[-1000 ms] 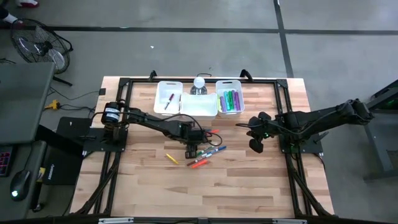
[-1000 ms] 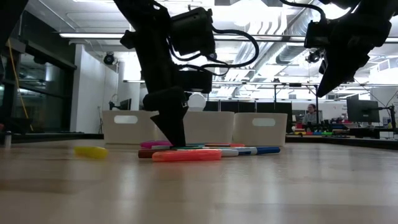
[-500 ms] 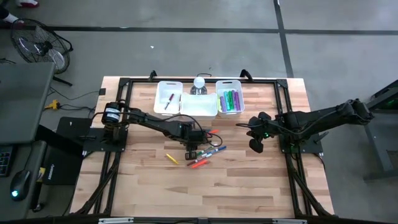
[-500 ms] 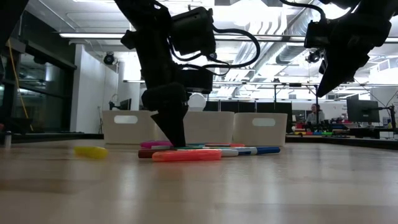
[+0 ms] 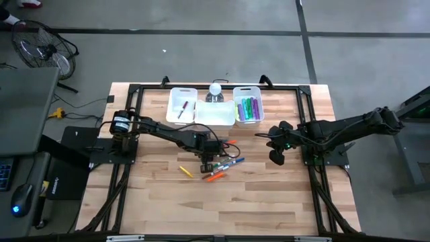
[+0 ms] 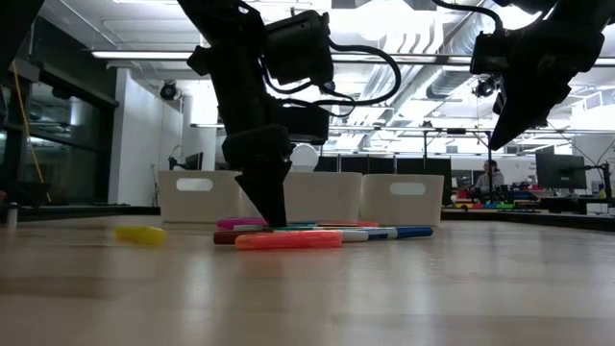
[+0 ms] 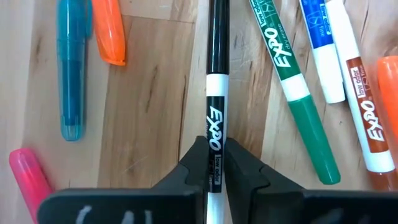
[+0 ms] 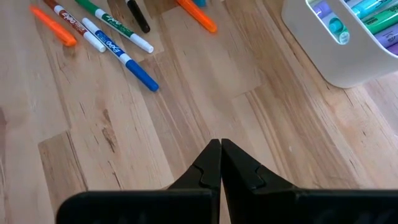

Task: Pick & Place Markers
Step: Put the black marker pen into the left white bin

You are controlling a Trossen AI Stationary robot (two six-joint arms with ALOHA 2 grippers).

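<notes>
Left claw (image 7: 214,163) now clamped from wide onto black marker (image 7: 217,74) between its fingers, right claw (image 8: 220,163) closed, aloft.

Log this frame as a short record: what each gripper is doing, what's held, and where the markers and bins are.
left gripper: shut on black marker, down at the table within the loose pile
right gripper: shut, empty, raised over bare wood
loose markers: green marker, blue marker, orange marker
bins: right bin holds green and purple markers; left bin holds a few
</notes>
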